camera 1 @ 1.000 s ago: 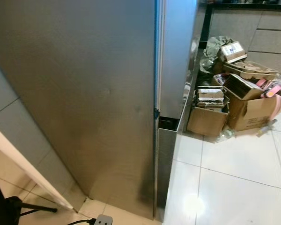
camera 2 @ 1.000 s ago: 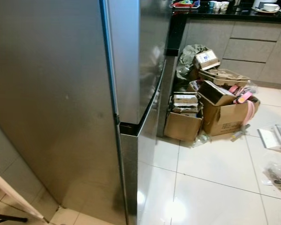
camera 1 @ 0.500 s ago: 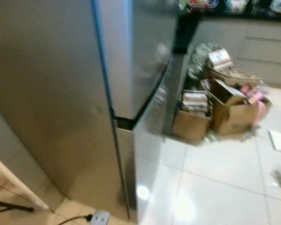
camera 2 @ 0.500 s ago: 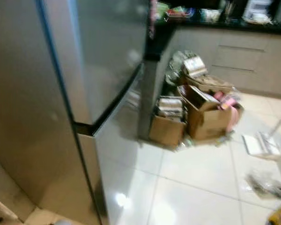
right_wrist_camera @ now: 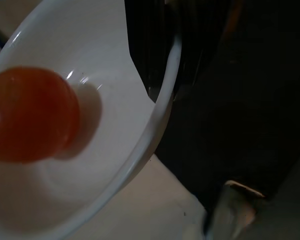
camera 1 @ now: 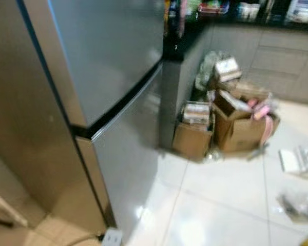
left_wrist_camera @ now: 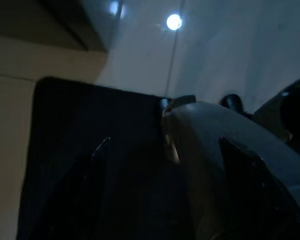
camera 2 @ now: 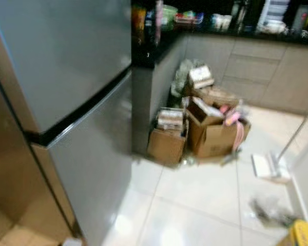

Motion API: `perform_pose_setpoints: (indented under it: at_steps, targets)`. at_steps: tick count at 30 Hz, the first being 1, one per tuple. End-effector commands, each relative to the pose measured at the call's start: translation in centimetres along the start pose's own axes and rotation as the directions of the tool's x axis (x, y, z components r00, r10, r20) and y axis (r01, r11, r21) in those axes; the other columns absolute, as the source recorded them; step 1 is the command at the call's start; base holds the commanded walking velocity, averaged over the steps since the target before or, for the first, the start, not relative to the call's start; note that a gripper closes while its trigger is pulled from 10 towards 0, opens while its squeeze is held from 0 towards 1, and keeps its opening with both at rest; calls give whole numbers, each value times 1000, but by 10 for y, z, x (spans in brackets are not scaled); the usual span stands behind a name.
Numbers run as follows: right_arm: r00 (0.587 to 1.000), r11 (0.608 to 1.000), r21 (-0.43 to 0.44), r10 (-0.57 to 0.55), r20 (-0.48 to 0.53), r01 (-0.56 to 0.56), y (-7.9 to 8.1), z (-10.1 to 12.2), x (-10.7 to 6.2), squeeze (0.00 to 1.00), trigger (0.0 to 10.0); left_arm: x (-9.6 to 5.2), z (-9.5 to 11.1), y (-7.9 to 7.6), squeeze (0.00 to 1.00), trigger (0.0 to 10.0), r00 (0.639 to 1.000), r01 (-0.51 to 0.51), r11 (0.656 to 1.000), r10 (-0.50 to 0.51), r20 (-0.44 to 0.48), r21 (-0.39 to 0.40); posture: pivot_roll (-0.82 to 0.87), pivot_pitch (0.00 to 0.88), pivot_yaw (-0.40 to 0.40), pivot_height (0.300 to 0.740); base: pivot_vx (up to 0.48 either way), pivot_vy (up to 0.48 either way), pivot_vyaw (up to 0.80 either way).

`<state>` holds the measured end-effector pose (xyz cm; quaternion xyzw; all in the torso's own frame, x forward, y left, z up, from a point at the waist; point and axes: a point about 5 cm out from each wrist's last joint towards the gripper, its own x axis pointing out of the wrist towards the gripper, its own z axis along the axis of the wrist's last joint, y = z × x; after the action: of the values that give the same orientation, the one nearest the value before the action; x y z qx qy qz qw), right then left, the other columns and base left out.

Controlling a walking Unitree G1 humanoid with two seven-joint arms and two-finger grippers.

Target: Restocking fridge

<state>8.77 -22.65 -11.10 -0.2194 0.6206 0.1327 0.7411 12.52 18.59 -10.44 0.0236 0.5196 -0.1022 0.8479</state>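
Floor (camera 2: 205, 205): pale glossy tiles, glare spots near the fridge foot.
Fridge (camera 1: 108, 77): stands on the floor, doors shut.
Cardboard boxes (camera 2: 195, 134): heaped on the floor against the cabinet corner, flaps open.
Mop head (camera 2: 269, 168): flat on the tiles, just beside the boxes.
Litter (camera 2: 267, 211): small blurred dark heap on the tiles.
Worktop (camera 2: 231, 28): dark, carrying blurred crockery.

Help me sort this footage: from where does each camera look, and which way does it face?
Left eye view: on the head, looking down at the fridge, closed, and cardboard boxes.
Right eye view: beside it, sharing the same fridge and boxes, plus a floor mop.
Left wrist view: on the left arm, dark; tiled floor beyond dark robot parts.
Right wrist view: on the right arm, facing a white bowl holding an orange-red round item.
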Motion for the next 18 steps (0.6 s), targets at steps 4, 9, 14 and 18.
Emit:
perform_pose_setpoints:
  at_steps: [4,9,14,18]
  targets:
    - [1000,1000,-18,-5,15,6,-3,4,0,0,10000,-2,-13,-3,0,10000,999,6,1000,-7,-50,-9,18,0,-21,740,0,0,788]
    - [1000,1000,-30,1,12,-1,-1,3,0,0,10000,-1,-13,-3,0,10000,999,8,1000,-9,-49,-7,17,0,-21,740,0,0,788]
    - [1000,999,-38,6,9,-5,0,2,0,0,10000,-1,-13,-4,0,10000,999,10,1000,-10,-51,-5,16,0,-21,740,0,0,785]
    - [1000,999,-45,6,5,-6,0,0,0,0,10000,-2,-14,-4,0,10000,999,8,1000,-8,-54,-4,20,0,-23,740,0,0,786]
